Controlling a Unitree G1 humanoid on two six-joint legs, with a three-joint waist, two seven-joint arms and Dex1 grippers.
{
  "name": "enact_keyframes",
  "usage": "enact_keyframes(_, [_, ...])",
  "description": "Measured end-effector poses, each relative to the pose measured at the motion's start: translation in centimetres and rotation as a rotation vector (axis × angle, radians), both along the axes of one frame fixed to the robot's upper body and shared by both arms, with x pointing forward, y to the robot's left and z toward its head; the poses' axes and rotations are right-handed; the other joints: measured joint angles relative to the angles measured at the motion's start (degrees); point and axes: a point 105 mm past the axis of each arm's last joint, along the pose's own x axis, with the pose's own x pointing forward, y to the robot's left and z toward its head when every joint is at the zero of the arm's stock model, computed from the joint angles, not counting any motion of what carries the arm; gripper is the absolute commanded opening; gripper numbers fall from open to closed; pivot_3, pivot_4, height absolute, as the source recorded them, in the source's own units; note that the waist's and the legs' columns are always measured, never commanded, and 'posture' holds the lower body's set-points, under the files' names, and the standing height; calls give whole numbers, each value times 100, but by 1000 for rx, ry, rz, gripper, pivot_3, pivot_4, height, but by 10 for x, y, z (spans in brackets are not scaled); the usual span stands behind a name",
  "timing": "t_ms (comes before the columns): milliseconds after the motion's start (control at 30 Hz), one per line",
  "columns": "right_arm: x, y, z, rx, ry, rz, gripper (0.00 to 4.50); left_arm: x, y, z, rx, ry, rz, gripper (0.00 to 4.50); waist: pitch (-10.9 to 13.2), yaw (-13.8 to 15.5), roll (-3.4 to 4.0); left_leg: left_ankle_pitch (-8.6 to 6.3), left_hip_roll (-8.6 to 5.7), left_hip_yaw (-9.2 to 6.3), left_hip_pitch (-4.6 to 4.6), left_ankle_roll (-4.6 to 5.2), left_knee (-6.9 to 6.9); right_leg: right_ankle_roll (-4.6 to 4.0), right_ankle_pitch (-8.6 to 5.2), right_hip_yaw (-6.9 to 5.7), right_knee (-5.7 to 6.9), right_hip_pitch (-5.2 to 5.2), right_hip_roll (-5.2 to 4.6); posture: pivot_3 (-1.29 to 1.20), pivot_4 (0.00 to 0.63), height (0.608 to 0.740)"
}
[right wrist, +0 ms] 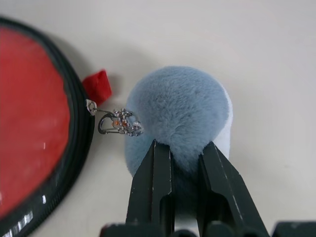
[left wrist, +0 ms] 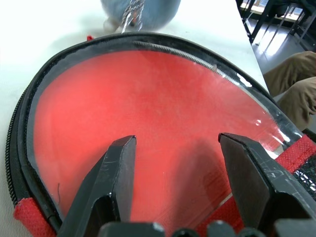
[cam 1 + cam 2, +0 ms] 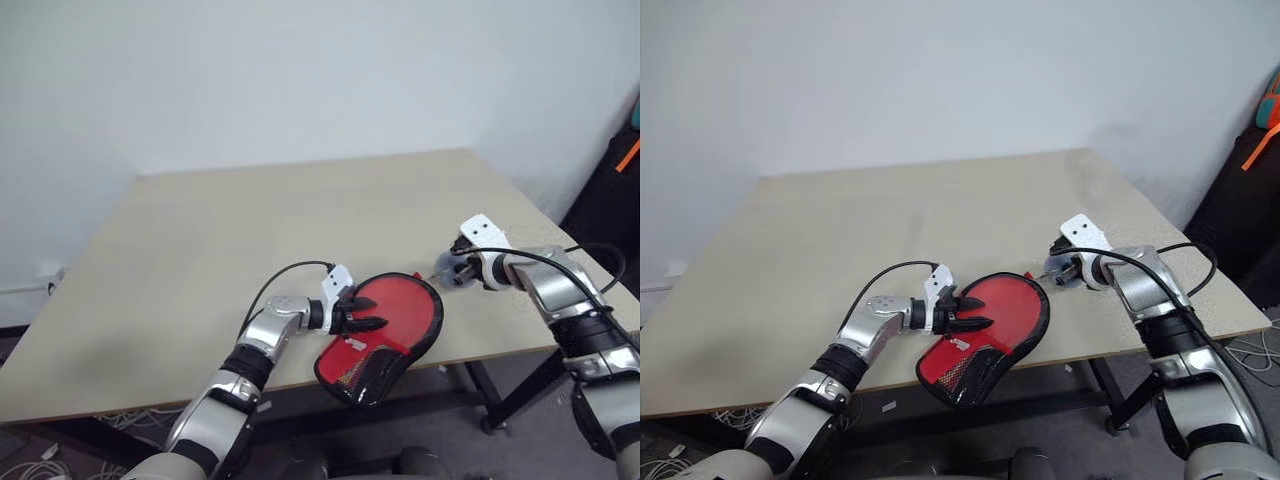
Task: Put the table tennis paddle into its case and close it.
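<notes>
My right gripper [image 1: 180, 153] pinches the grey-blue fluffy pompom charm [image 1: 180, 116] clipped to the red, black-edged paddle case [image 3: 385, 335]. My left gripper [image 2: 180, 163], fingers spread and holding nothing, rests on that case at the pale wooden desk [image 3: 250, 230] edge.

Left arm: reaches forward and bends inward, its wrist turned toward the robot's right.
Left gripper [image 3: 372, 315]: points sideways and slightly down, its two black fingers [image 2: 109, 177] spread well apart.
Right arm: extends forward on the robot's right side, elbow nearly straight, wrist bent downward.
Right gripper [image 1: 180, 163]: angled down, its fingers drawn close together with a narrow gap.
</notes>
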Motion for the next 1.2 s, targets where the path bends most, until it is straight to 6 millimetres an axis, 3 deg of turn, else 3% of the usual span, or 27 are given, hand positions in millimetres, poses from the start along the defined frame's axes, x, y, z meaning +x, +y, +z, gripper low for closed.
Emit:
enact_keyframes(167, [-34, -13, -1, -81, 56, 53, 122, 1, -3, 0, -11, -2, -11, 2803, 7, 83, 6, -4, 4, -10, -43, -7, 3, 1, -4, -47, -7, -20, -15, 0, 0, 740])
enact_keyframes(367, [-77, -15, 0, -123, 138, 147, 120, 4, -4, -1, -23, -24, -6, 2803, 7, 125, 5, -8, 13, -11, -86, -14, 2, -1, -7, -103, -34, -58, -25, 0, 0, 740])
enact_keyframes(467, [-91, -5, 4, -99, 153, 194, 120, 5, -4, -2, -20, -32, -5, 2803, 6, 147, 9, -12, 22, -13, -93, -20, -8, -2, -8, -155, -85, -61, -46, 0, 0, 740])
enact_keyframes(667, [-123, 15, 5, -75, 206, 307, 119, 7, -4, -2, -18, -31, -5, 2803, 5, 217, 6, -13, 40, -5, -98, -21, -15, -2, -7, -399, -115, -74, -213, 0, 0, 740])
enact_keyframes(900, [-150, 38, 1, -21, 272, 413, 118, 7, -4, -1, -17, -33, -4, 2803, 0, 250, 16, -21, 127, 11, -140, -36, -9, -2, -7, -574, -214, -73, -229, 0, 0, 740])
enact_keyframes(1200, [-186, 67, -21, 57, 374, 518, 116, 6, -5, 0, -18, -26, -12, 2803, -2, 298, 13, -27, 152, 27, -138, -45, -8, -1, -7, -629, -213, -77, -246, 0, 0, 740])
